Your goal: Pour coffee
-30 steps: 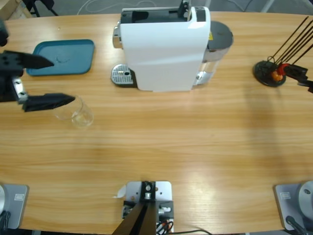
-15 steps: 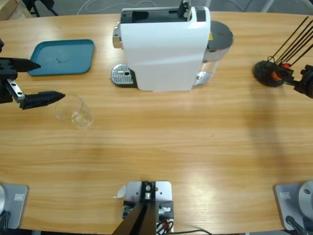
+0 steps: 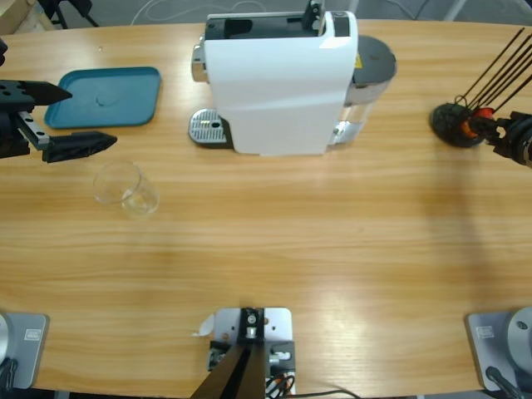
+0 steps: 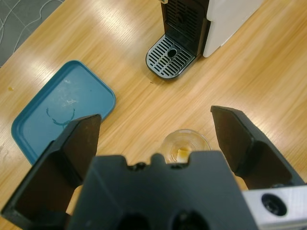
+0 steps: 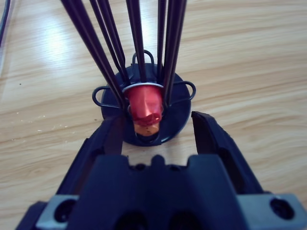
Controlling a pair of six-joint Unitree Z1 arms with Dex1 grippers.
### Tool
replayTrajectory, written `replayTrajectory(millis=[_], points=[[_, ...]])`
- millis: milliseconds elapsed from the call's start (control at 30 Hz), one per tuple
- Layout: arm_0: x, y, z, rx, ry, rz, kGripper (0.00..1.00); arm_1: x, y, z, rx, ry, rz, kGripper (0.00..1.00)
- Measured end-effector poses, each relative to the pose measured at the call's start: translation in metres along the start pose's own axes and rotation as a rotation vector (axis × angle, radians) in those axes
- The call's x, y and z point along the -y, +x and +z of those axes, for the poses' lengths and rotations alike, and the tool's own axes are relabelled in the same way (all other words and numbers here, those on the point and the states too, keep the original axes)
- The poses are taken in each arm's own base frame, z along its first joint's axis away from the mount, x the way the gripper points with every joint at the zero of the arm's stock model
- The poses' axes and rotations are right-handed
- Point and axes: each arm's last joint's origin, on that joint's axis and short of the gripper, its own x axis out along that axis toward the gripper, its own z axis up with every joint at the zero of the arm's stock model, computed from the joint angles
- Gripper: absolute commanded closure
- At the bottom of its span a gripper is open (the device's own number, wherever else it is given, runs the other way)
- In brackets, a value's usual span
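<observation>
The coffee machine (image 3: pixel 281 81) stands at the far middle of the desk (image 3: pixel 316 241), its drip grate (image 3: pixel 208 128) at its left foot. The tray (image 3: pixel 106 97) lies far left, and the glass (image 3: pixel 125 189) sits just nearer than the tray, apart from it. The capsule rack (image 3: pixel 457 125) stands at the far right, holding a capsule (image 5: pixel 144 109) among its rods.

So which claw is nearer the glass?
Left. The left claw hangs open just beside the glass, toward the tray; the right claw is at the capsule rack, far across the table.
</observation>
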Motion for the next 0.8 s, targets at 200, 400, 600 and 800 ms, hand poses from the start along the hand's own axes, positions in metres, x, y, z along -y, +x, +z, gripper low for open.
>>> replayTrajectory(millis=[200, 400, 600, 800], points=[[0.0, 0.0002, -0.0004, -0.001, -0.008, 0.0, 0.0, 0.0006, 0.0029, 0.0012, 0.009, 0.007, -0.004, 0.403], [0.0002, 0.0005, -0.0014, -0.004, -0.012, -0.001, 0.0, 0.004, 0.0066, 0.0014, 0.0, 0.013, 0.0, 0.578], [0.0001, 0.0005, -0.0008, 0.001, -0.013, 0.0, 0.0, 0.0035, 0.0076, 0.0029, 0.012, 0.013, 0.018, 0.588], [0.0, 0.0006, -0.0003, 0.006, -0.016, 0.001, 0.0, 0.0046, 0.0092, 0.0036, 0.016, 0.016, 0.028, 0.796]])
